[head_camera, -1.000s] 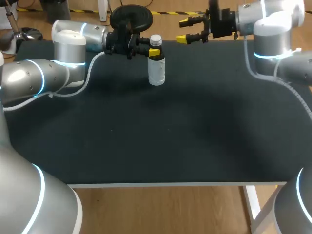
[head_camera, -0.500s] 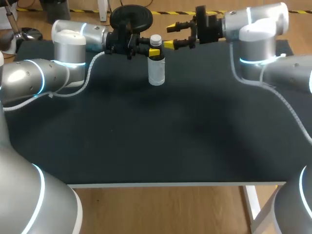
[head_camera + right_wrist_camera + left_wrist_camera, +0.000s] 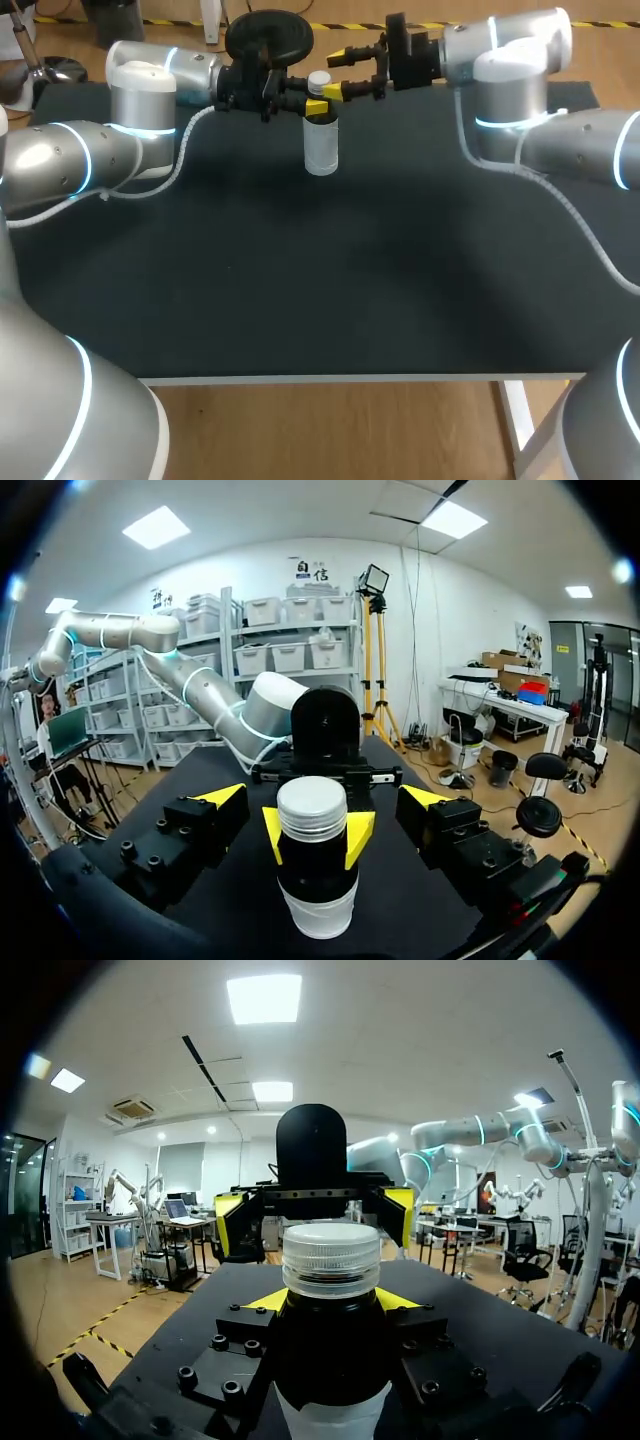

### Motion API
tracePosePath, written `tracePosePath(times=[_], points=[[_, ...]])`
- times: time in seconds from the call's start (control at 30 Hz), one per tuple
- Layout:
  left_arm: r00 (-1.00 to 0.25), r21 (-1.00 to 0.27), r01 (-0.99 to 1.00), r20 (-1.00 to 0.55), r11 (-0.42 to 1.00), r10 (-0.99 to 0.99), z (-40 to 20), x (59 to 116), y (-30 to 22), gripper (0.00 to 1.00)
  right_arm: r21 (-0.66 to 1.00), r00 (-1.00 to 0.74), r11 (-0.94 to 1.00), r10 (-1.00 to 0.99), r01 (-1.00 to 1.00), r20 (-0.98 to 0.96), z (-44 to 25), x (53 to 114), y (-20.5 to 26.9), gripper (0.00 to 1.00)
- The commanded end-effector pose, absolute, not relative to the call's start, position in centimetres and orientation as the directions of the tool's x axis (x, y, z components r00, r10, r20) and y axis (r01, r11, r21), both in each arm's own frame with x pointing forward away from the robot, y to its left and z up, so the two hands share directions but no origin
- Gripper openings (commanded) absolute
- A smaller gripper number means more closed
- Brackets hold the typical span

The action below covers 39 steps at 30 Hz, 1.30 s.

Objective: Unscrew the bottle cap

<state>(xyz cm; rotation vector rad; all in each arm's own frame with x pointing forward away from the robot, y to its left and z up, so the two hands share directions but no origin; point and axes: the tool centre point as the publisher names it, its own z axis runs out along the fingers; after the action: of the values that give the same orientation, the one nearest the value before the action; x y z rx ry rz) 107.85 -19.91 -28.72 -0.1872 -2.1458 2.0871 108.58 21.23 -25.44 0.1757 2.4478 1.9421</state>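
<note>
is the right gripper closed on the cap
No, the right gripper is open, its yellow tips standing wide apart on either side of the cap and clear of it.

Even overhead light falls on my matte black desk (image 3: 350, 280), which soaks it up; the shadows on it are soft and faint. The white ribbed cap (image 3: 331, 1258) gleams, the dark-necked bottle (image 3: 330, 1350) beneath sits backlit, and my left arm's glossy grey shell (image 3: 60, 155) carries pale glare.

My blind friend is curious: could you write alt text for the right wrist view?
A white-capped bottle stands on a black table, its neck clamped by the left pincer. The right pincer is open, facing the cap.
</note>
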Motion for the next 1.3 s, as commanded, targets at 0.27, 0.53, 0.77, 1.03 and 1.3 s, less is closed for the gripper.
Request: tracePosePath(times=[0.27,0.53,0.77,1.03,1.3], points=[[-0.981,-1.0,-0.012,0.016,0.027,0.195,-28.9,108.2,-20.0,0.0,0.975,-0.995,0.21,0.079,0.076,0.06,-25.7,108.7,21.9,1.0],[-0.981,-1.0,-0.012,0.016,0.027,0.195,-28.9,108.2,-20.0,0.0,0.975,-0.993,0.214,0.118,0.054,0.03,-25.6,108.6,22.8,1.0],[-0.981,-1.0,-0.012,0.016,0.027,0.195,-28.9,108.2,-20.0,0.0,0.976,-0.981,0.215,0.195,0.037,-0.006,-25.3,108.2,22.8,1.0],[-0.981,-1.0,-0.012,0.016,0.027,0.195,-28.9,108.2,-20.0,0.0,0.978,-0.96,0.203,0.28,0.05,-0.009,-25.1,107.8,22.7,1.0],[-0.981,-1.0,-0.012,0.016,0.027,0.195,-28.9,108.2,-20.0,0.0,0.977,-0.937,0.201,0.349,0.074,0.0,-25.1,107.6,23.1,1.0]])
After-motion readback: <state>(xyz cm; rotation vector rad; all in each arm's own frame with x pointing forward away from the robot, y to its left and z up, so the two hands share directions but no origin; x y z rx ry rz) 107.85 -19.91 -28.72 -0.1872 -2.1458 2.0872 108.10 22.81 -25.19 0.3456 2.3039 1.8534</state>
